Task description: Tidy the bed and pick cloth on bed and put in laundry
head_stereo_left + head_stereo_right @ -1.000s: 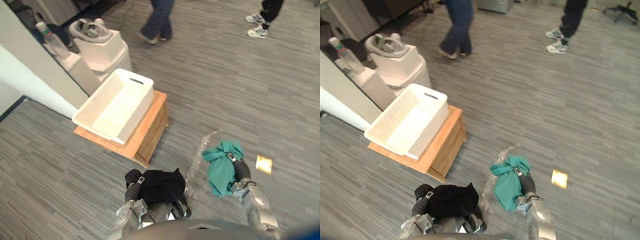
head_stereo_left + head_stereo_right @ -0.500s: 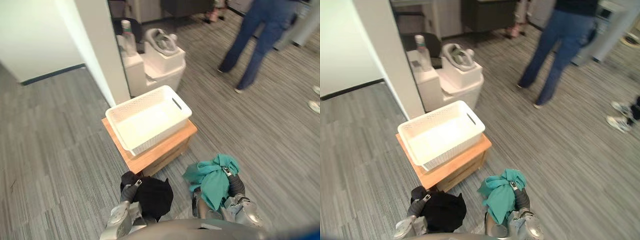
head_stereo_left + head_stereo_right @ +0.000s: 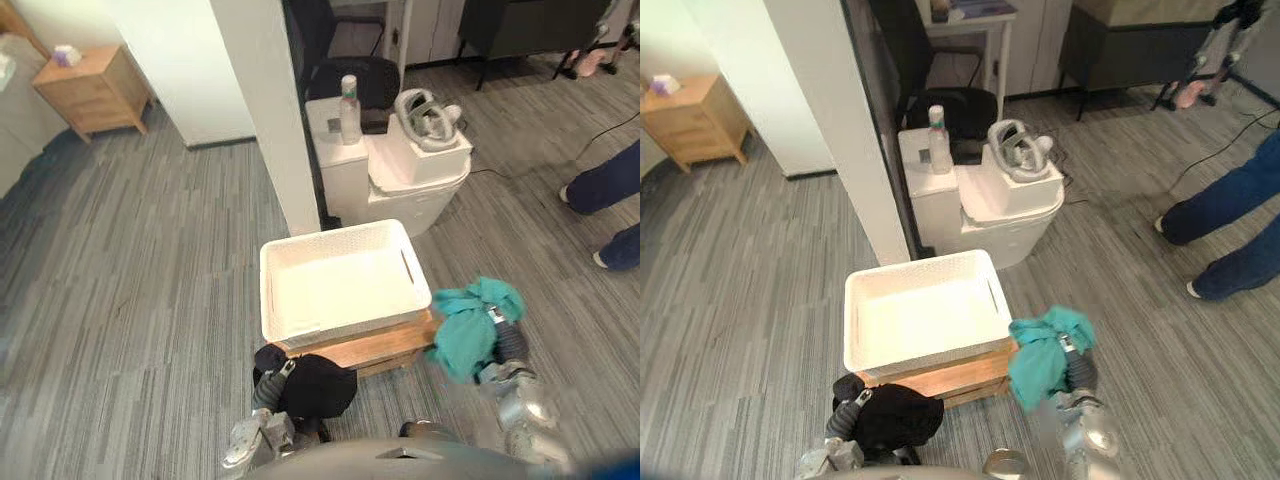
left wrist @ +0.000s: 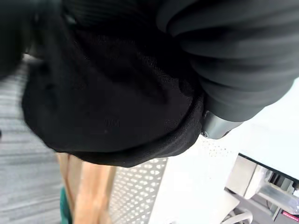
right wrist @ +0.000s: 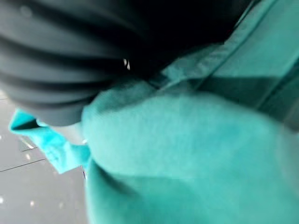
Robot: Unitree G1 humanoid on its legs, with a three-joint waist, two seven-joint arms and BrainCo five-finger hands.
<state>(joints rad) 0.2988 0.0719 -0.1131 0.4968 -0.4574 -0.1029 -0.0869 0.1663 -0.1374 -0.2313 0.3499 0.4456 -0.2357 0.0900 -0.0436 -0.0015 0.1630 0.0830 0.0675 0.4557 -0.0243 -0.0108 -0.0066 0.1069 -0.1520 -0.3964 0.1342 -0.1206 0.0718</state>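
Black cloth (image 3: pixel 318 386) bunched over left hand (image 3: pixel 267 372), just before laundry basket (image 3: pixel 330 328) front wall. Teal cloth (image 3: pixel 468 328) wraps right hand (image 3: pixel 506 340), at wooden stand (image 3: pixel 385 348) right front corner. Both hands buried in cloth, clenched on it.

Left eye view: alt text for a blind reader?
An empty white basket sits on a low wooden stand on grey floor, close ahead. Black cloth is bunched on the left hand, teal cloth on the right hand, both outside the basket.
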